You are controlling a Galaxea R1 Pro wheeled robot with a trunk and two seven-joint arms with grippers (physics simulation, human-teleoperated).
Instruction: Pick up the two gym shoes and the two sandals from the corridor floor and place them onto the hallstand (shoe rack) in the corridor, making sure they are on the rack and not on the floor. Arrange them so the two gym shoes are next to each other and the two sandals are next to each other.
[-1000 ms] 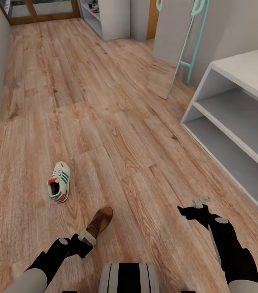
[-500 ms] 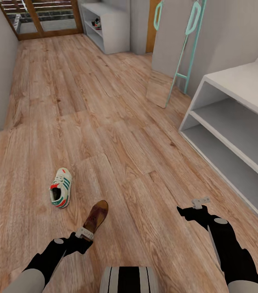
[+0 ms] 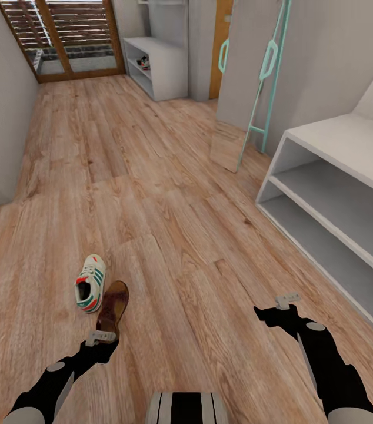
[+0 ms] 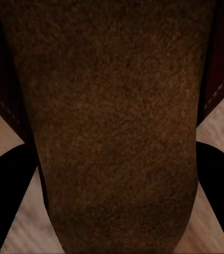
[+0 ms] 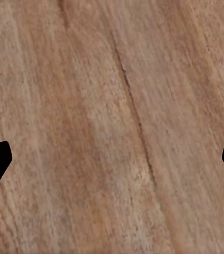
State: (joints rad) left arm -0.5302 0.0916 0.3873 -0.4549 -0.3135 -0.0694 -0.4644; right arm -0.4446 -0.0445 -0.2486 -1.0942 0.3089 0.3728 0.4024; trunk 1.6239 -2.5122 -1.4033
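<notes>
Head view: left pincer (image 3: 100, 338) clamped on sandal (image 3: 113, 305), toe pointing away; right pincer (image 3: 287, 300) apart.

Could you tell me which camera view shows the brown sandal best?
The head view: the whole sandal shows beside the gym shoe, ahead of the left gripper. The left wrist view gives just a close brown surface; the right wrist view looks at floor.

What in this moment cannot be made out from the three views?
- Left claw, head view: whether it pinches the sandal; the wrist view is too close, just brown insole.
- Sandal's underside: hidden, top faces the cameras.
- Far rack, head view: the shoe-like item on its shelf is too small to identify.
- Near rack, head view: cut off by the right edge.
- Right claw: only finger tips show at the frame sides.
</notes>
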